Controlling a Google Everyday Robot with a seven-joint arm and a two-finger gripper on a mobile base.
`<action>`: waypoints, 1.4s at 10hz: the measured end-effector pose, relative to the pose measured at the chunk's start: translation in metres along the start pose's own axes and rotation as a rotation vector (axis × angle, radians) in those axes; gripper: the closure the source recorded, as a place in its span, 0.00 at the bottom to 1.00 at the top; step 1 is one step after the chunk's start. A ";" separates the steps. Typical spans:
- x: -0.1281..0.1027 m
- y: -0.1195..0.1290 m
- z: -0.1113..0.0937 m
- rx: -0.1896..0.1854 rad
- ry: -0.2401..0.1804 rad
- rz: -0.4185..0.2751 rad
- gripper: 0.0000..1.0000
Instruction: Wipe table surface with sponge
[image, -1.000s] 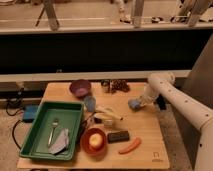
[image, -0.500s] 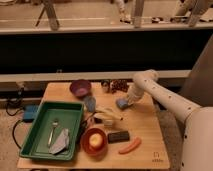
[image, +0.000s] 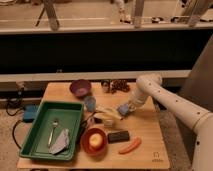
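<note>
1. I'm looking at the white arm reaching in from the right, with the gripper (image: 126, 109) sitting low over the middle of the light tan square wooden table surface (image: 145, 142).
2. The small light-blue soft sponge (image: 122, 109) is held right at the gripper's tip, just above the tabletop just right of the pale yellow banana (image: 108, 114). The fingers are clamped on it.
3. Left side is carrying the green plastic tray (image: 41, 146) with a metal fork (image: 53, 129) in it.
4. A purple bowl (image: 80, 88) is sitting at the far edge, a blue-grey cup (image: 90, 103) just nearer.
5. Near side is showing a red bowl (image: 94, 141), a dark brown rectangular block (image: 118, 135) and an orange carrot (image: 130, 146).
</note>
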 end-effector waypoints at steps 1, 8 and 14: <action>0.011 0.020 -0.007 -0.016 0.003 0.011 1.00; 0.077 0.072 -0.018 -0.075 0.080 0.127 1.00; 0.043 -0.010 0.007 -0.026 0.052 0.048 1.00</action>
